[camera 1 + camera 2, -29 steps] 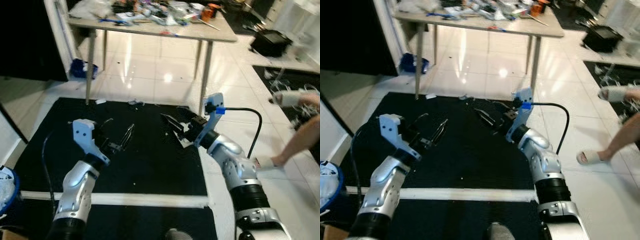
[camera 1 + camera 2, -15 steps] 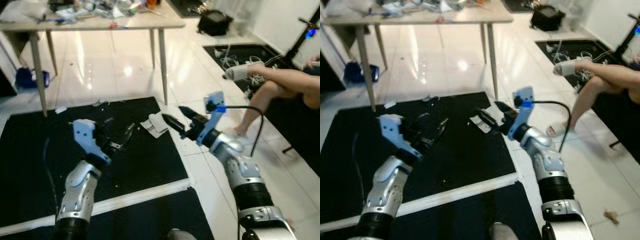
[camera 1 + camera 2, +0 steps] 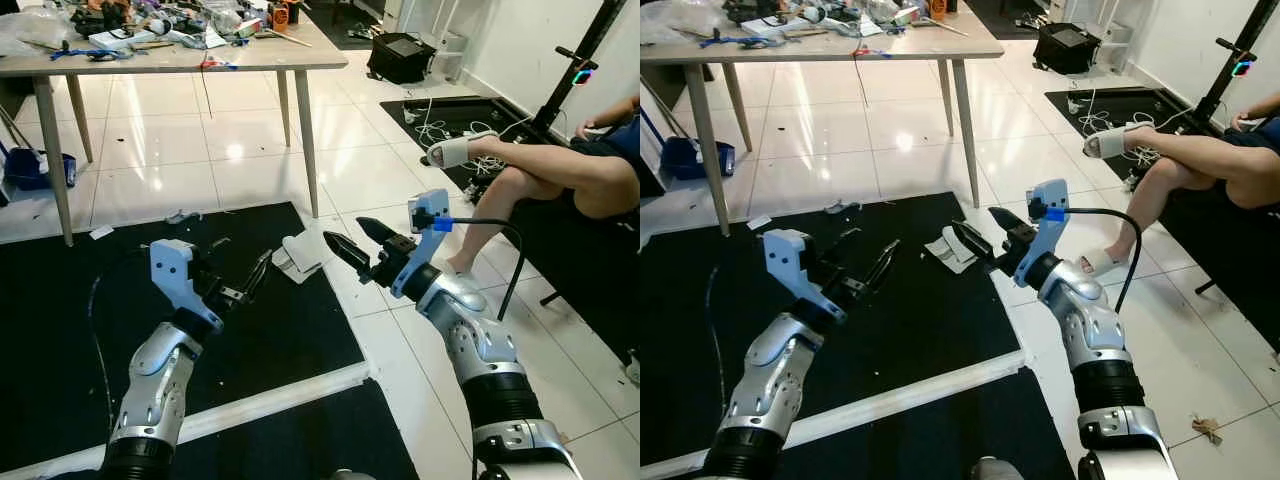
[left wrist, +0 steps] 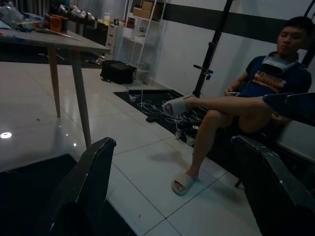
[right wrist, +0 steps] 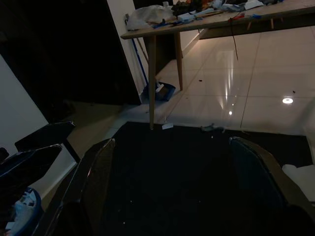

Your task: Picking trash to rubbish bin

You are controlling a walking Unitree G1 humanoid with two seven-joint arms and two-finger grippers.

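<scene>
A: So, what does the room look like?

B: Glossy white tiled floor (image 3: 250, 150) fills the upper half of the head view; a black mat (image 3: 60, 300) with a white border strip covers the lower left. A wooden table (image 3: 180, 60) runs along the top edge, its top cluttered with small items too jumbled to name. At the right edge a seated person's leg (image 3: 540, 165) stretches out, wearing a white slipper (image 3: 452, 151). Cables (image 3: 440, 125) lie on a second dark mat near the upper right.

A: Where is the trash?

B: Crumpled white paper (image 3: 297, 255) lies at the mat's right edge, centre of the frame, between the two grippers. A small scrap (image 3: 182, 215) sits higher up on the mat.

A: And the grippers?

B: The left gripper (image 3: 255, 277) hovers left of the paper, fingers spread, holding nothing. The right gripper (image 3: 358, 240) hovers just right of it, fingers also parted and empty.

A: Anything hard to make out?

B: A blue object (image 3: 25, 165) at the far left is cut off by the edge; in the right wrist view a blue-rimmed container (image 5: 19, 221) shows at the lower left corner, contents unclear
</scene>
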